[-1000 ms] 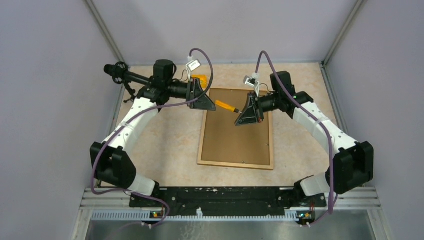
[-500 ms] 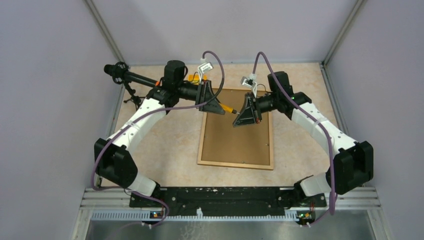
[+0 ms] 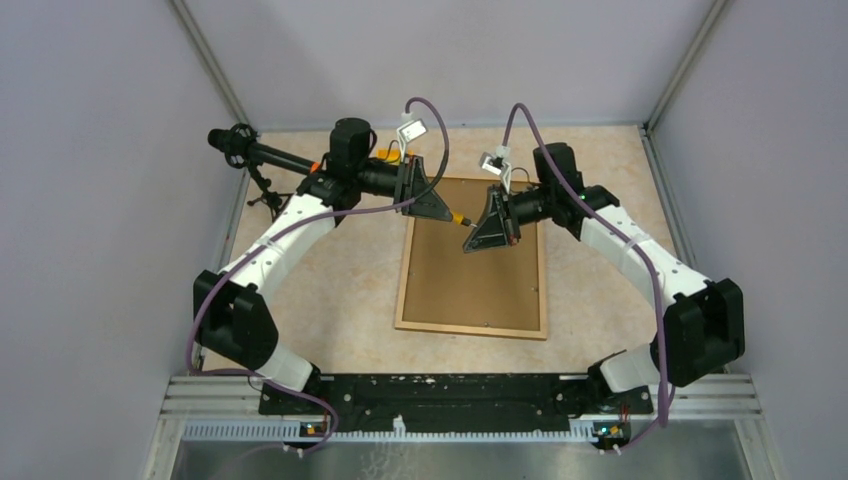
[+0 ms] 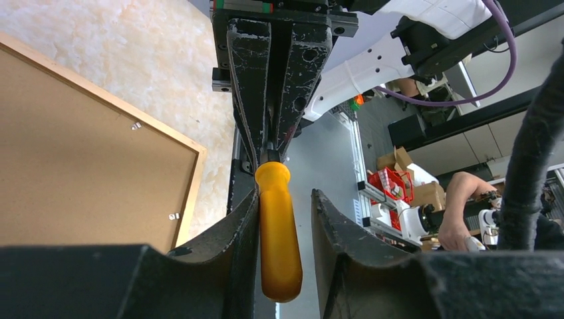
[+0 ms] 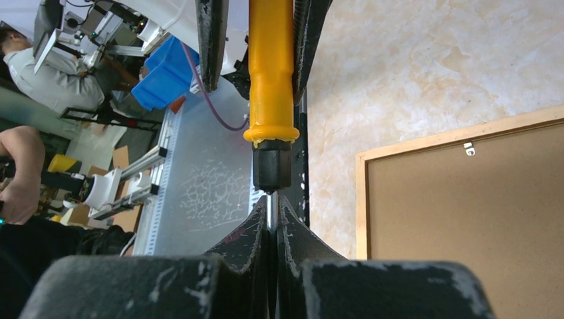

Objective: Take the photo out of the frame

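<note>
Frame [image 3: 472, 270] lies flat at centre of top view, fibreboard back up, brown rim all round. Photo not visible; presumably still inside, face down under the back. Back not lifted, no tab seen bent up.

Both grippers meet above the upper end of the frame, a screwdriver [image 3: 459, 217] bridging them.
- Right gripper [image 3: 474, 232]: fingers pinched tight on the thin metal shaft, just below the black collar (right wrist view).
- Left gripper [image 3: 448, 213]: fingers flank the orange handle, set narrow. One finger looks to touch the handle and a slim gap shows on the other side, so not clamped.

Small metal tabs [image 4: 136, 125] sit along the inner edge of the rim; one shows at right in the right wrist view, two in the left wrist view.

Step in hand (judgement): tool handover between arms, before any work on the back. Task barely begun.

Next move calls for: left to pinch fully on the handle before right lets go of the shaft, or the tool drops on the board. Then blade down to a tab, low angle, light force, to free the back
</note>
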`<state>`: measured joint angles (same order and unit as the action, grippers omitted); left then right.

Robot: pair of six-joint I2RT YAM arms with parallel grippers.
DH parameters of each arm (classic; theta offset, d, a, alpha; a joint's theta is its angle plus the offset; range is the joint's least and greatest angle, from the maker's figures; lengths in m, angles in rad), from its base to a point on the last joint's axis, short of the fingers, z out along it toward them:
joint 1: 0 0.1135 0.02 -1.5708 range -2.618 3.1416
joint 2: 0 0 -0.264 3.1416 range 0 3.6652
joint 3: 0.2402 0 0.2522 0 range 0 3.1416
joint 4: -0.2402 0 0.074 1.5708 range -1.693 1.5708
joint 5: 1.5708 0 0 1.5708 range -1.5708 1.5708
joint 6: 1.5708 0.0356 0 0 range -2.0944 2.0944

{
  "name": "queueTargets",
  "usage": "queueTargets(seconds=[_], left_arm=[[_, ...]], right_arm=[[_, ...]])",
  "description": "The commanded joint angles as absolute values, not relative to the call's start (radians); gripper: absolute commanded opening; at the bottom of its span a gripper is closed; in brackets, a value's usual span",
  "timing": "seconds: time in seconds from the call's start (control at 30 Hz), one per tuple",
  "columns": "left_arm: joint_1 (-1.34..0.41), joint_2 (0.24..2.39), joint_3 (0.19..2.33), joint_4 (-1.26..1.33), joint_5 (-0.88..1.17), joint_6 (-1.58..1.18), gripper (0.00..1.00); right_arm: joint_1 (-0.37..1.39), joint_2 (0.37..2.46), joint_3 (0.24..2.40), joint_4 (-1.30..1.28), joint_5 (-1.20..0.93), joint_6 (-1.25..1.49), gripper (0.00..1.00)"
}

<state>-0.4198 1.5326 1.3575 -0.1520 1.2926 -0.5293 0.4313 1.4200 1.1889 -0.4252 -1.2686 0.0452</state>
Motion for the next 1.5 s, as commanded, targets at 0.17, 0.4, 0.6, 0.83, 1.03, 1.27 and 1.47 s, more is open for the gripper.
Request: queueTargets(seconds=[0.17, 0.4, 0.6, 0.83, 1.03, 1.27, 1.47], left_arm=[[-0.422, 1.516, 1.329, -0.091, 1.292, -0.531, 0.39], [-0.422, 1.513, 1.327, -0.093, 1.294, -0.522, 0.4], [-0.421, 1.516, 1.324, -0.089, 1.289, -0.521, 0.32], [-0.414, 1.521, 1.322, -0.093, 1.274, -0.508, 0.21], [-0.411, 1.521, 1.329, -0.107, 1.254, -0.506, 0.49], [-0.411, 1.525, 1.33, -0.106, 1.256, -0.511, 0.46], [-0.411, 1.523, 1.327, -0.099, 1.255, -0.511, 0.29]], right_arm=[[0.442, 1.425, 1.184, -0.37, -1.253, 0.064, 0.0], [0.442, 1.435, 1.186, -0.364, -1.254, 0.074, 0.0], [0.442, 1.433, 1.178, -0.365, -1.259, 0.074, 0.0], [0.442, 1.428, 1.17, -0.382, -1.272, 0.053, 0.0], [0.442, 1.422, 1.166, -0.381, -1.27, 0.054, 0.0], [0.442, 1.429, 1.167, -0.372, -1.271, 0.062, 0.0], [0.442, 1.435, 1.165, -0.37, -1.277, 0.064, 0.0]])
